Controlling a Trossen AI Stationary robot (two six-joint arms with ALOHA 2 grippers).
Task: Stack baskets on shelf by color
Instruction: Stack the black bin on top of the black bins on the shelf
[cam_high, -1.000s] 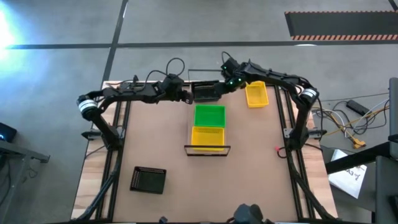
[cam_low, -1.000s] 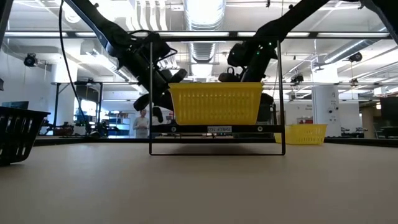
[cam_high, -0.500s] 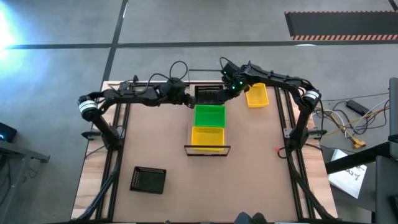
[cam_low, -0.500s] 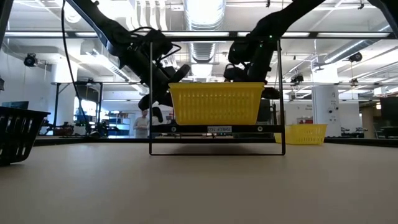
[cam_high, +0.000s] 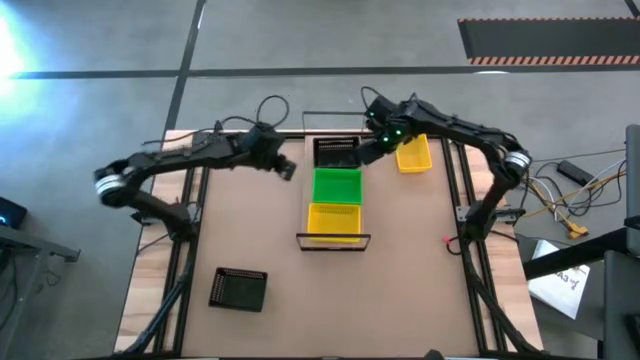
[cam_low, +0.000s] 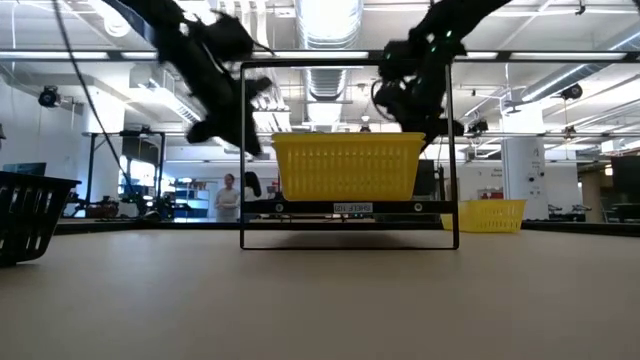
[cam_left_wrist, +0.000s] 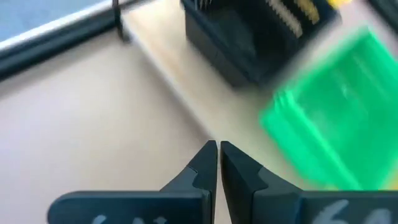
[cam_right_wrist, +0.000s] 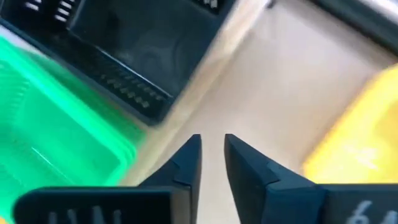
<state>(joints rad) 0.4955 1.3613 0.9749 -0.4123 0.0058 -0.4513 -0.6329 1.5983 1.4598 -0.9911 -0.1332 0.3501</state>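
Left hand (cam_left_wrist: 217, 163) pinched closed, empty; right hand (cam_right_wrist: 211, 155) slightly parted, empty, both arms raised.

In the low view the yellow basket (cam_low: 347, 167) at the frame's centre screens whatever stands behind it on the shelf (cam_low: 348, 208); both arms above it are motion-blurred. A black basket (cam_low: 30, 215) is cut off by the left edge. In the left wrist view the green basket (cam_left_wrist: 339, 118) is blurred and runs off the right edge. In the right wrist view a yellow basket (cam_right_wrist: 364, 134) is cropped at right, its shape indistinct.
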